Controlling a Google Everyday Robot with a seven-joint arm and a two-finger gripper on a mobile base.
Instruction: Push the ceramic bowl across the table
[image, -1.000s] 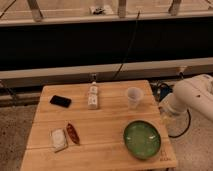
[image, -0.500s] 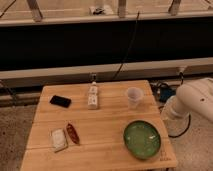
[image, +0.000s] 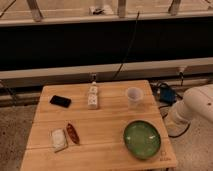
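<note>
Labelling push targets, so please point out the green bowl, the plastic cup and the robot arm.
green bowl (image: 142, 139), camera view, middle of its inside.
plastic cup (image: 133, 98), camera view, its side wall.
robot arm (image: 194, 111), camera view, its white casing, right of the table (image: 100, 122); its end effector is in sight.

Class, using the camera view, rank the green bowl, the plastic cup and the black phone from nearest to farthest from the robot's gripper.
The gripper sits at the arm's end, beside the right edge of the table.
1. green ceramic bowl, front right.
2. translucent plastic cup, back right.
3. black phone, back left.
</note>
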